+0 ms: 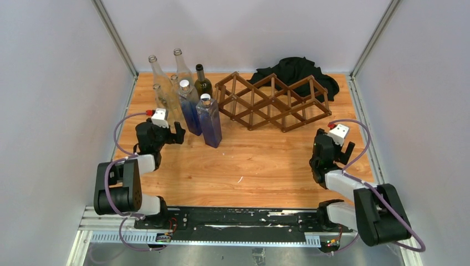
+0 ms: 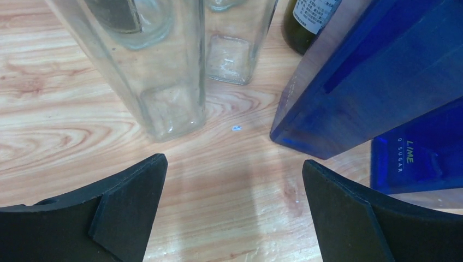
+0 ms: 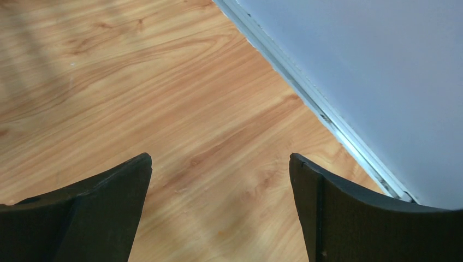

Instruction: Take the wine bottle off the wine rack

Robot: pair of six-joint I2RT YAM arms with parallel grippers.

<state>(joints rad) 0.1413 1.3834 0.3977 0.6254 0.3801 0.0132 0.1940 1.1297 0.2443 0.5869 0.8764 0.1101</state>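
Standing empty at upper centre, the rack (image 1: 271,102) holds no bottle; the bottles (image 1: 210,123) all stand upright on the table (image 1: 260,163) at upper left. The left gripper (image 2: 235,180) is apart beside them, the right gripper (image 3: 218,174) apart at lower right, both empty; the task looks done

Some black cloth (image 1: 298,68) behind wine rack (image 1: 270,102)

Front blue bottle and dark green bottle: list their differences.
The front blue bottle is translucent blue, the dark green bottle nearly opaque. The blue one is square with a silver cap; the green one round, without one. The blue one stands nearer the top camera than the green one. Both stand upright left of the wine rack.
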